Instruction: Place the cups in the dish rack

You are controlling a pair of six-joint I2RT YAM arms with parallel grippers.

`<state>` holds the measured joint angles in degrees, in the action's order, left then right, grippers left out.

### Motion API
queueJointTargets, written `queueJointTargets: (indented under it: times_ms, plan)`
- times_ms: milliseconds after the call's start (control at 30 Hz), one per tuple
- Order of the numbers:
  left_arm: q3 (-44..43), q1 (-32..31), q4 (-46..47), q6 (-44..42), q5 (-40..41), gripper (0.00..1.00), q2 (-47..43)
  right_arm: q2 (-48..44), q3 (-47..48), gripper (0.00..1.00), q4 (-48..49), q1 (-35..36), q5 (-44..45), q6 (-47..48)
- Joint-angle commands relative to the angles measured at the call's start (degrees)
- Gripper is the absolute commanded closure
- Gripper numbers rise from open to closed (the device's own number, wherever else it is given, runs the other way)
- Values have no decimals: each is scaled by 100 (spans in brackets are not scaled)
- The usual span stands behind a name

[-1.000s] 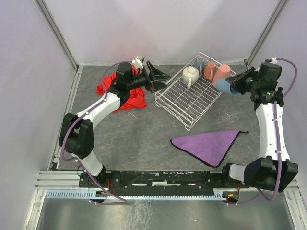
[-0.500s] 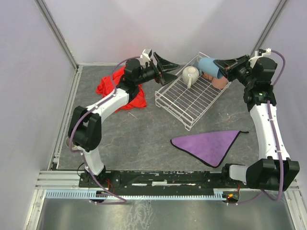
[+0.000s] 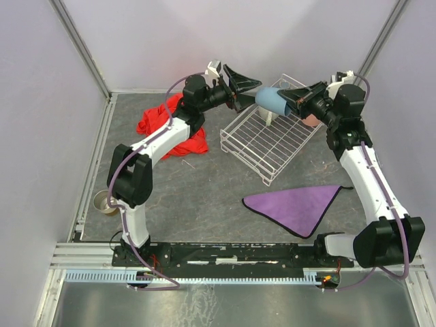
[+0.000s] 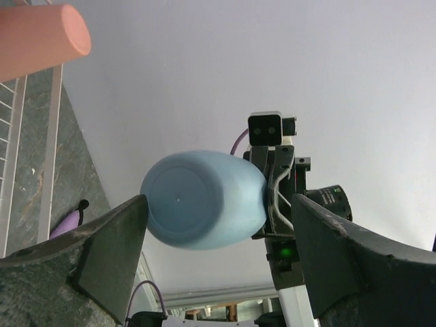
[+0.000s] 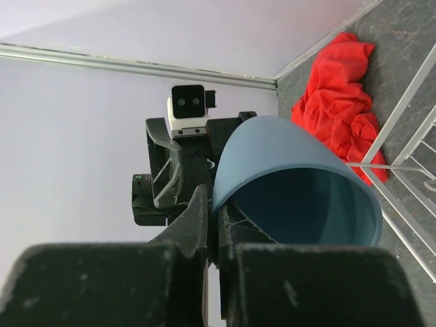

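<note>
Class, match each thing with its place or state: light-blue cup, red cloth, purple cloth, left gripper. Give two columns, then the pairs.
1 light-blue cup
2 red cloth
3 purple cloth
4 left gripper

A open
B on the table, left of the dish rack in the top view
C pinched at its rim by the right gripper
D on the table, between rack and arm bases

Pairs: 1-C, 2-B, 3-D, 4-A

a cup hangs above the far edge of the dish rack; a cloth lies left of it.
</note>
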<state>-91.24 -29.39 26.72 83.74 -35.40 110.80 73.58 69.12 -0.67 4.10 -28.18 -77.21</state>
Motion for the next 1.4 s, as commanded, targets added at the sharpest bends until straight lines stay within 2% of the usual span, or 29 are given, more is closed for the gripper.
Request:
queueJointTargets:
  times_ms: [0, 200, 400, 733, 1133, 1367]
  plan:
    - [-355, -14, 10, 89, 60, 9, 24, 52, 86, 99, 538, 213, 93, -50]
    - [-329, -19, 9, 107, 23, 10, 5, 139, 49, 99, 664, 443, 232, 13]
    - [-7, -16, -222, -134, 37, 10, -259, 236, 187, 99, 758, 458, 263, 14]
    - [318, -20, -165, -18, 117, 11, -289, 246, 264, 99, 757, 463, 240, 33]
    - [525, -88, 971, 943, 145, 11, -182, 284, -3, 99, 1023, 549, 352, 21]
    - [679, -159, 1387, 1275, 235, 16, -151, 315, -111, 99, 1104, 625, 423, 39]
